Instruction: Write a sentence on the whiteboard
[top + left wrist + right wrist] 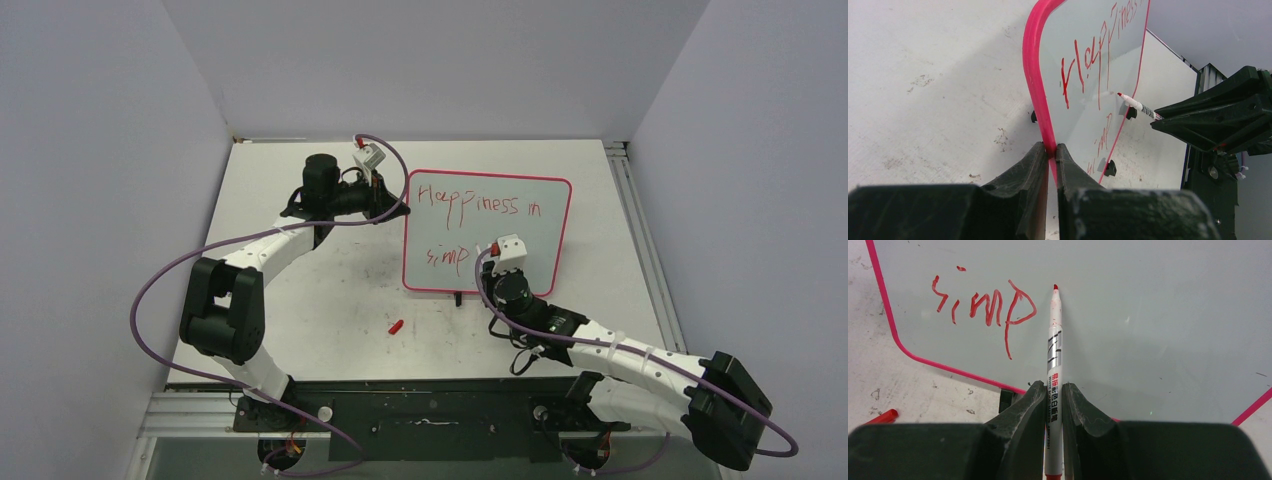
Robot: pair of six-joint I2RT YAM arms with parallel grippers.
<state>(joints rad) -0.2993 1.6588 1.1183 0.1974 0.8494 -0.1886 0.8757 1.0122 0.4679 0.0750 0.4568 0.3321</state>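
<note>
While the left gripper [1052,150] clamps shut on the whiteboard's [1075,135] glossy pink-red rim [1031,65], the right gripper [1052,387] pinches a slim white marker [1054,340]. The marker's long axis runs straight out from the jaws, its red tip just right of "simp" in the sentence [989,307]. The next stroke likely belongs there, on smooth grey-white board.

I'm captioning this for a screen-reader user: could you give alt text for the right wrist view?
The right gripper, jaws shut on a white marker, points its tip at the whiteboard just right of the red handwritten "simp". A small red cap lies on the table at lower left.
</note>
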